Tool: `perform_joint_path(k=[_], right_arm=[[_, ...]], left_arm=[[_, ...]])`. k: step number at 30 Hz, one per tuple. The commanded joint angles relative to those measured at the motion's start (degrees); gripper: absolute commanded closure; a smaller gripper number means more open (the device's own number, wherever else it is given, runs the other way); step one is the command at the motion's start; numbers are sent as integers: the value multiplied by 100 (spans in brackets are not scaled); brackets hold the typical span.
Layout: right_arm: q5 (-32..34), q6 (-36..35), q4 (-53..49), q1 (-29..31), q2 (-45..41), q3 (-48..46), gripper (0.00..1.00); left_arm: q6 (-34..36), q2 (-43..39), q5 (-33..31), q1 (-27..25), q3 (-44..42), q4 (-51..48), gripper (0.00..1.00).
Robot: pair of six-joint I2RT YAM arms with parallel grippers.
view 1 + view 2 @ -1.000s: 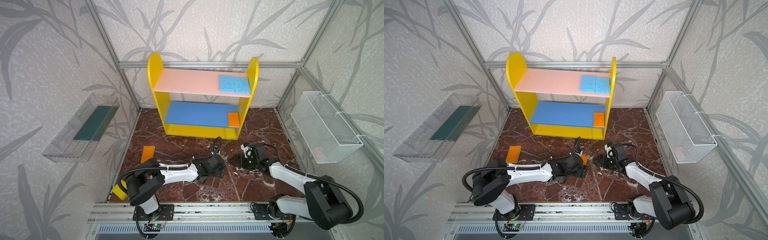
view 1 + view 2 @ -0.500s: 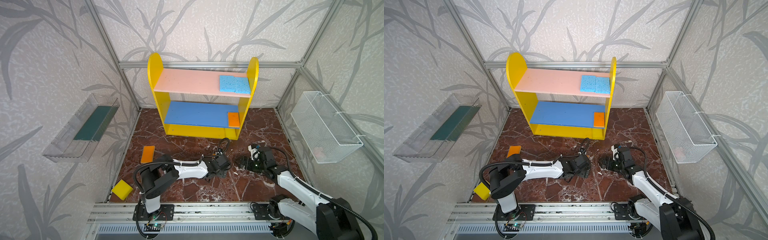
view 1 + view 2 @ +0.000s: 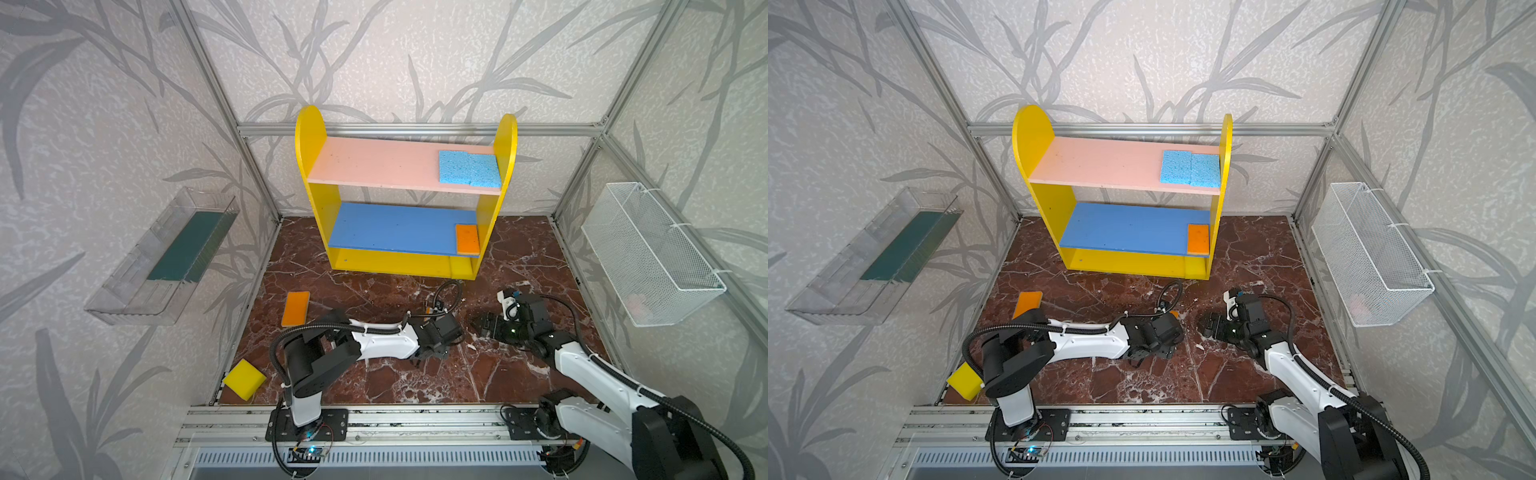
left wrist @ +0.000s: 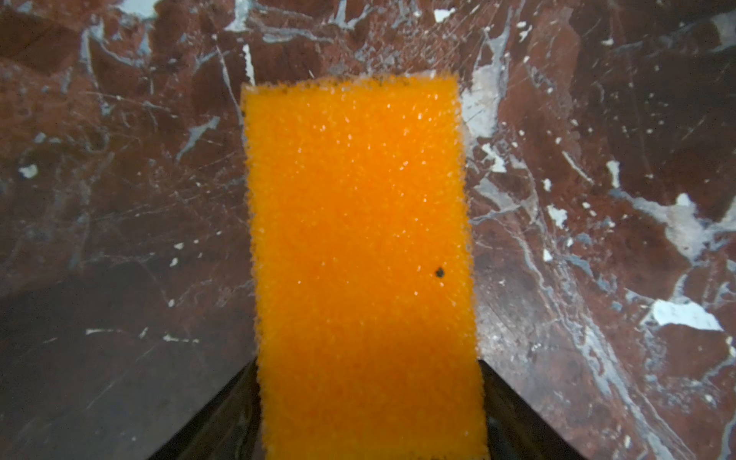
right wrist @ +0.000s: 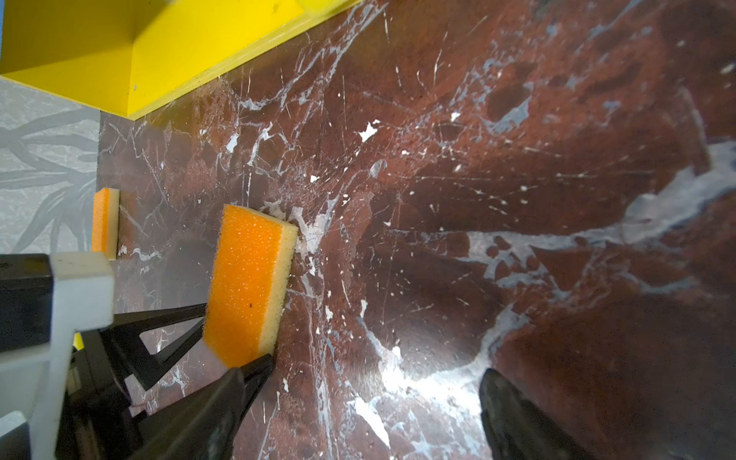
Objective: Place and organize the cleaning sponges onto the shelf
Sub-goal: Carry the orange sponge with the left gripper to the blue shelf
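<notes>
In the leaf-papered cell (image 3: 415, 62), on the red marble floor (image 3: 374, 386) before the shelf (image 3: 309, 137), the right claw (image 5: 376, 370) hangs spread wide and empty, the left claw (image 4: 368, 366) pinches both long sides of an orange sponge (image 4: 358, 219) lying flat.

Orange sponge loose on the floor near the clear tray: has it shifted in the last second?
No. The orange sponge sits in the same spot below the shelf's left end in both top views.
</notes>
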Motion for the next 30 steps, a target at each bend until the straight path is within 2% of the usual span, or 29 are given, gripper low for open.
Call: perform_joint_path(k=[1, 9, 11, 14, 18, 22, 30], right_arm=[[3, 36, 25, -37, -91, -62, 9], [25, 27, -57, -61, -246, -84, 9], [25, 27, -72, -81, -276, -88, 9], [25, 31, -73, -88, -303, -80, 9], [34, 44, -50, -97, -286, -62, 9], [41, 53, -22, -126, -286, -62, 9], [3, 123, 208, -143, -140, -123, 9]], left_arm=[[-181, -5, -128, -55, -56, -141, 26], [-208, -310, -190, -72, -199, 50, 29], [-346, -429, -453, -71, -105, -224, 29], [-167, -689, -807, -65, 31, -401, 29], [170, -1120, -1150, -9, -39, 0, 29], [498, -1290, -1056, 276, 179, 65, 30], [943, -1067, -434, 1179, 1001, 194, 31]])
